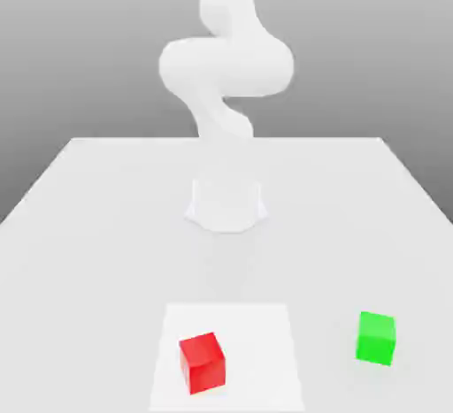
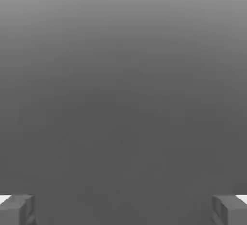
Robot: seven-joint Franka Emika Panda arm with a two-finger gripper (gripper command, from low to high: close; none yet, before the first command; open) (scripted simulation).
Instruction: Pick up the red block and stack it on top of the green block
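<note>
Red block (image 1: 203, 362) is sitting nearest, on the counter (image 1: 80, 252) front, w/ green block (image 1: 376, 338) well apart toward the exterior view's right. Arm (image 1: 226, 75) is rising behind both. Pincer (image 2: 123, 209) is gaping wide, fingertips (image 2: 17, 209) far apart, holding nothing.

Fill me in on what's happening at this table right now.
Nothing is being handled yet. The white arm rises from its base at the middle of the table. The red block sits on a lighter square patch, and the green block sits apart toward the exterior view's right. The hand is open and holds nothing.
</note>
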